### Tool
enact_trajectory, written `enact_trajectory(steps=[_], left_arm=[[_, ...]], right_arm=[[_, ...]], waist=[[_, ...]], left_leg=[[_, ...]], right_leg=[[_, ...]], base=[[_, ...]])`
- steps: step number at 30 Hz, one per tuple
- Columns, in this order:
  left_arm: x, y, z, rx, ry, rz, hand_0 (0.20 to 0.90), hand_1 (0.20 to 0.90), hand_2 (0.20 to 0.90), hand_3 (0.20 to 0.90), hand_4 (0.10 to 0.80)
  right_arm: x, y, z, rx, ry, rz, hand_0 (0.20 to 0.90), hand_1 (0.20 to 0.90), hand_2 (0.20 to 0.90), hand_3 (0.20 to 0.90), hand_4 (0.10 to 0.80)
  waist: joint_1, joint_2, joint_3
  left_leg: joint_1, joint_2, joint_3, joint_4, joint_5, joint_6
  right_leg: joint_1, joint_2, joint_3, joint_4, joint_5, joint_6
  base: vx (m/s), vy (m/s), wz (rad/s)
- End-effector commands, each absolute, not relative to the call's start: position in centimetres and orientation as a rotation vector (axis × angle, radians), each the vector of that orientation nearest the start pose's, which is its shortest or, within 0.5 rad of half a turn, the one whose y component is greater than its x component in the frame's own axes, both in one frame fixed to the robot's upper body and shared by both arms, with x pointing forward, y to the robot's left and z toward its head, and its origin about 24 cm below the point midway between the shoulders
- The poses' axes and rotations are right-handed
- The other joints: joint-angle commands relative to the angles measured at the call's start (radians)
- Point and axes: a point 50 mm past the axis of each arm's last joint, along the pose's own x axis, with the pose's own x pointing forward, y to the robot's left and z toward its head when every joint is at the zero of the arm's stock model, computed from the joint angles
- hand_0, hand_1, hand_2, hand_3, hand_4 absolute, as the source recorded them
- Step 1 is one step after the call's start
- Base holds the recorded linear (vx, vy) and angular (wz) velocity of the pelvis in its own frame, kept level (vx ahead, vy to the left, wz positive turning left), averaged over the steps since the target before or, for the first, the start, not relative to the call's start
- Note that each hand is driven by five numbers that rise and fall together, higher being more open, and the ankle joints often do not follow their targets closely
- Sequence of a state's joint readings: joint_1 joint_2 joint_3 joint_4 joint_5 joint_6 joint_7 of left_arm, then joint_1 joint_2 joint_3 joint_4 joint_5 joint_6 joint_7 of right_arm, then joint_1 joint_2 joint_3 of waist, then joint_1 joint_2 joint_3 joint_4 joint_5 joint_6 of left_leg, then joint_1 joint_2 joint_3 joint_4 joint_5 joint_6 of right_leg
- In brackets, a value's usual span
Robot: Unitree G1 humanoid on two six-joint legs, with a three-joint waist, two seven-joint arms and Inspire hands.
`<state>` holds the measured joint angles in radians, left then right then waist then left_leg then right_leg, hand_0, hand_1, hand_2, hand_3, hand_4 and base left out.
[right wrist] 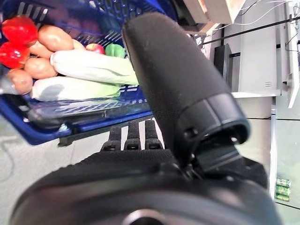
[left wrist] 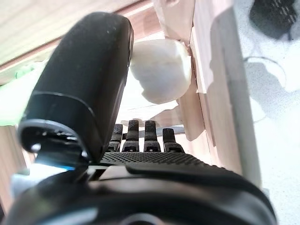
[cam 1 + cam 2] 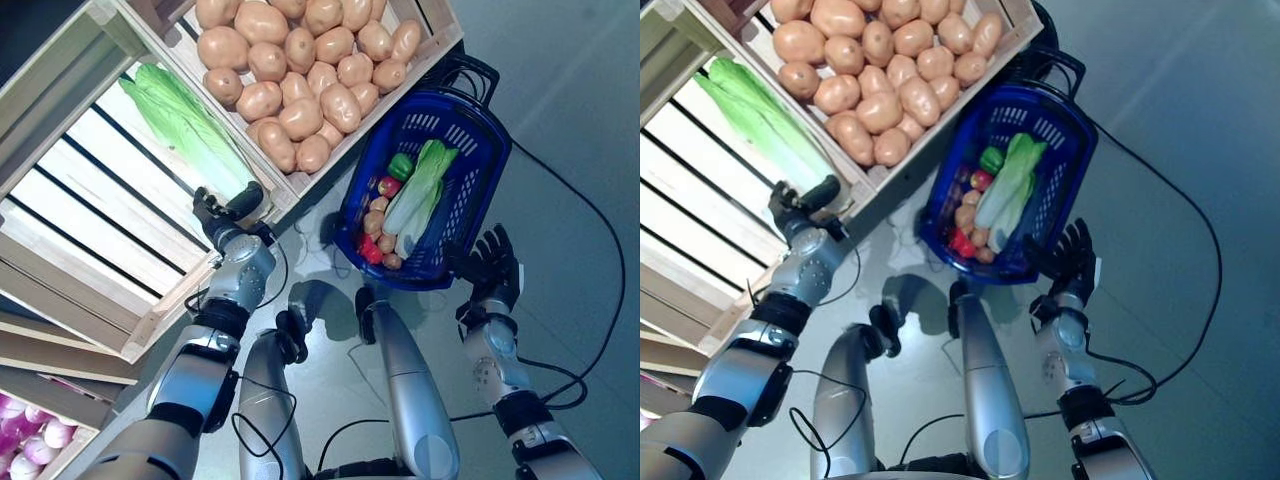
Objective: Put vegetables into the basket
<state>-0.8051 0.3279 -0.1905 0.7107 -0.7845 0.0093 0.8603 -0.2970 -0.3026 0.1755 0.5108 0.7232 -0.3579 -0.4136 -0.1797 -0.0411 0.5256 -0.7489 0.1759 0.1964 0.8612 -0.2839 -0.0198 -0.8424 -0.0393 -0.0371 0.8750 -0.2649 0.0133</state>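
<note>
A wooden crate (image 3: pixel 120 215) holds one cabbage (image 3: pixel 185 120), its white base just past the left hand (image 3: pixel 228 215), fingers straight. The next crate (image 3: pixel 430 45) holds potatoes (image 3: pixel 300 60). The basket (image 3: pixel 470 140) holds two cabbages (image 3: pixel 420 190); the right hand (image 3: pixel 492 265), open, is at its rim.

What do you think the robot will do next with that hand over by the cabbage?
Probably close its left hand round the white stalk end of the cabbage in the wooden crate. The fingers sit open right at that end, gripping nothing, and the blue basket beside the right hand still has room.
</note>
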Motion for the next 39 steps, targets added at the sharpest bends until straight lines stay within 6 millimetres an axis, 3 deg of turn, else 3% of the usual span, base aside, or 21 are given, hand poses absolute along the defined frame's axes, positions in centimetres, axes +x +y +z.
enact_trajectory(steps=[1, 8, 9, 15, 16, 17, 18, 29, 39], left_arm=[[40.3, 16.7, 17.6, -0.243, -0.012, 0.428, 0.9, 0.9, 0.9, 0.9, 0.8], [40.8, 15.7, 19.0, -0.24, -0.056, 0.274, 0.9, 0.9, 0.9, 0.9, 0.8], [40.8, 15.6, 19.2, -0.241, -0.064, 0.254, 0.775, 0.775, 0.775, 0.775, 0.717], [41.0, 14.4, 19.5, -0.218, -0.062, 0.076, 0.754, 0.754, 0.754, 0.754, 0.703], [41.0, 14.5, 19.6, -0.218, -0.065, 0.061, 0.592, 0.592, 0.592, 0.592, 0.595], [41.1, 14.7, 19.8, -0.227, -0.079, 0.06, 0.559, 0.559, 0.559, 0.559, 0.573], [41.1, 15.0, 20.1, -0.238, -0.097, 0.06, 0.3, 0.3, 0.3, 0.3, 0.4], [41.1, 17.0, 21.4, -0.291, -0.175, 0.152, 0.3, 0.3, 0.3, 0.3, 0.4], [40.8, 19.0, 19.7, -0.366, -0.125, 0.304, 0.3, 0.3, 0.3, 0.3, 0.4]], right_arm=[[30.3, -21.8, 6.0, 0.397, -0.179, -0.441, 0.9, 0.9, 0.9, 0.9, 0.8], [29.8, -22.4, 5.4, 0.391, -0.17, -0.445, 0.9, 0.9, 0.9, 0.9, 0.8], [29.8, -22.4, 5.4, 0.39, -0.169, -0.445, 0.9, 0.9, 0.9, 0.9, 0.8], [29.5, -22.8, 5.1, 0.39, -0.171, -0.447, 0.9, 0.9, 0.9, 0.9, 0.8], [29.5, -22.9, 5.1, 0.389, -0.172, -0.449, 0.9, 0.9, 0.9, 0.9, 0.8], [29.5, -22.9, 5.2, 0.388, -0.173, -0.451, 0.9, 0.9, 0.9, 0.9, 0.8], [29.5, -23.0, 5.1, 0.387, -0.175, -0.454, 0.9, 0.9, 0.9, 0.9, 0.8], [29.1, -23.4, 5.1, 0.39, -0.194, -0.464, 0.9, 0.9, 0.9, 0.9, 0.8], [28.7, -23.5, 4.5, 0.395, -0.185, -0.468, 0.9, 0.9, 0.9, 0.9, 0.8]], waist=[[-0.048, -0.029, -0.006], [-0.067, -0.025, -0.006], [-0.068, -0.025, -0.006], [-0.075, -0.02, -0.006], [-0.075, -0.02, -0.006], [-0.076, -0.019, -0.006], [-0.077, -0.019, -0.006], [-0.075, -0.02, -0.006], [-0.067, -0.031, -0.006]], left_leg=[[0.005, -0.008, 0.068, 0.01, -0.052, 0.081], [0.033, -0.004, 0.078, -0.011, -0.053, 0.077], [0.035, -0.004, 0.079, -0.012, -0.053, 0.076], [0.045, 0.001, 0.085, -0.015, -0.055, 0.076], [0.046, 0.001, 0.084, -0.016, -0.055, 0.076], [0.048, 0.001, 0.084, -0.017, -0.056, 0.076], [0.048, 0.001, 0.084, -0.017, -0.057, 0.076], [0.042, 0.004, 0.088, -0.002, -0.059, 0.077], [0.14, 0.0, 0.082, -0.024, -0.065, 0.074]], right_leg=[[0.045, 0.001, -0.022, -0.051, 0.036, -0.018], [0.07, 0.004, -0.019, -0.073, 0.035, -0.017], [0.07, 0.005, -0.019, -0.074, 0.035, -0.017], [0.079, 0.005, -0.017, -0.079, 0.034, -0.021], [0.08, 0.005, -0.017, -0.079, 0.034, -0.022], [0.081, 0.005, -0.017, -0.08, 0.033, -0.023], [0.081, 0.005, -0.016, -0.079, 0.032, -0.024], [0.07, 0.006, -0.013, -0.062, 0.025, -0.034], [0.178, -0.003, -0.035, -0.093, 0.009, -0.041]], base=[[-0.03, -0.011, -0.01], [0.009, -0.002, 0.0], [-0.002, -0.006, 0.04], [-0.006, -0.003, 0.06], [0.022, 0.001, 0.07], [-0.009, 0.001, 0.11], [-0.011, 0.005, 0.1], [-0.008, 0.004, -0.01], [-0.01, 0.027, 0.02]])
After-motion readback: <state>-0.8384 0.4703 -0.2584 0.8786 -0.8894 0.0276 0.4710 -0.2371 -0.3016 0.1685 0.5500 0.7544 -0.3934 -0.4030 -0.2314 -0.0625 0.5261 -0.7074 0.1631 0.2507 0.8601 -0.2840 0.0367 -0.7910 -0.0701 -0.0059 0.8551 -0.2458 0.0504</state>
